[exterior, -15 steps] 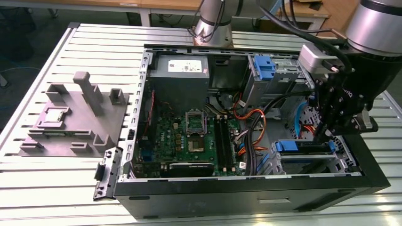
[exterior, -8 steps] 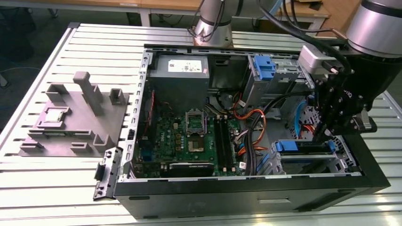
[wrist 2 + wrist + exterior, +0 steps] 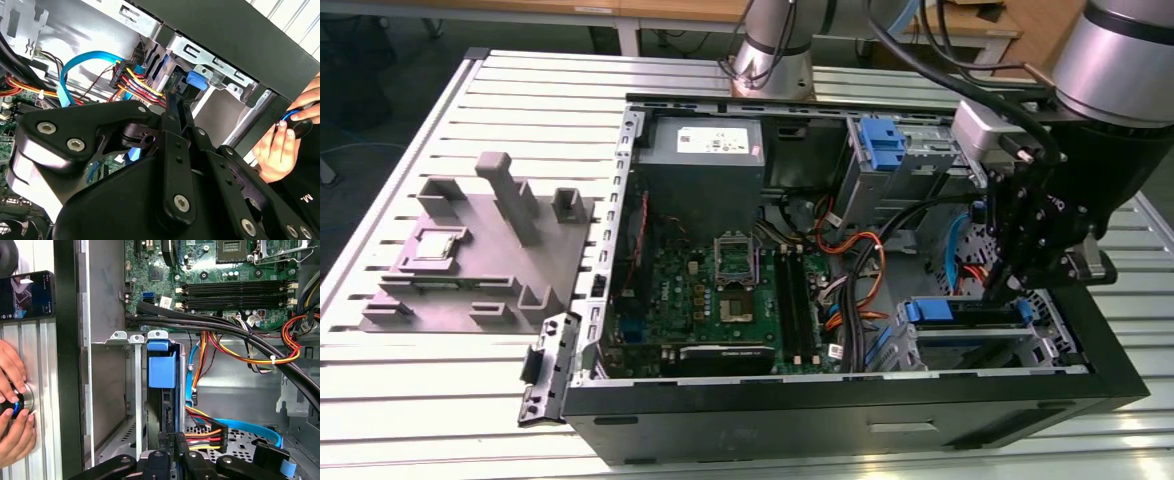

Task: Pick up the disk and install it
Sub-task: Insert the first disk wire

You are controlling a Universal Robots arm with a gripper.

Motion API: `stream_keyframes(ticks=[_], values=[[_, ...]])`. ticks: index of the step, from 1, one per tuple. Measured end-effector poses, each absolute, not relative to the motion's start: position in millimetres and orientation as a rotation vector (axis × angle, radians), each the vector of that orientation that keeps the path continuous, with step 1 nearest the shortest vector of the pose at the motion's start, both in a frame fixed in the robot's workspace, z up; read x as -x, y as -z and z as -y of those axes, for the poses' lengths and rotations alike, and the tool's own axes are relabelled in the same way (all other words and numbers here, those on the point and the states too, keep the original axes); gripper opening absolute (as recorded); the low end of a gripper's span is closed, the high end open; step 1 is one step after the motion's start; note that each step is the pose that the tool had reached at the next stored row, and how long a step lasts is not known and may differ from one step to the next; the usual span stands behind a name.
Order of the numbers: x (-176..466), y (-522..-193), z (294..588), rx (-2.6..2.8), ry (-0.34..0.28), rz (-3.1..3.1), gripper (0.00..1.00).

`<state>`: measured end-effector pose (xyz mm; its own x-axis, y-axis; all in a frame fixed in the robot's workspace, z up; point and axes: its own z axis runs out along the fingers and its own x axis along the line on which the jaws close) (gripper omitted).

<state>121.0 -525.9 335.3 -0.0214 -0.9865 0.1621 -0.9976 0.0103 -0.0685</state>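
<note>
Nearest the lens in both wrist views: black linkage of the gripper (image 3: 172,97), narrowing to slim fingers clenched on the disk (image 3: 161,367). Disk standing edge-on in a slot of the silver drive bay (image 3: 117,390), blue carrier tab at the end away from the gripper.

Step in hand, judged: installing, with pick-up done and the disk already partly down in the bay. Calls for a straight push along the slot, square to the bay walls, clear of the power cable bundle (image 3: 207,432) just beside the fingers.

In the exterior view: gripper (image 3: 998,290) low inside the computer case (image 3: 854,405), directly above the blue carrier (image 3: 958,312); grey fixture (image 3: 480,250) well apart, outside the case. In the first wrist view: motherboard (image 3: 225,270) beyond the bay, and a person's hands (image 3: 12,410) on a knob outside the case wall.
</note>
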Motion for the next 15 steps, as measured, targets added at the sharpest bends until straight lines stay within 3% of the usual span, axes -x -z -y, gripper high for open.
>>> stream_keyframes(ticks=[15], values=[[-121.2, -331.3, 527.4, -2.133, -0.237, 2.21, 0.17]])
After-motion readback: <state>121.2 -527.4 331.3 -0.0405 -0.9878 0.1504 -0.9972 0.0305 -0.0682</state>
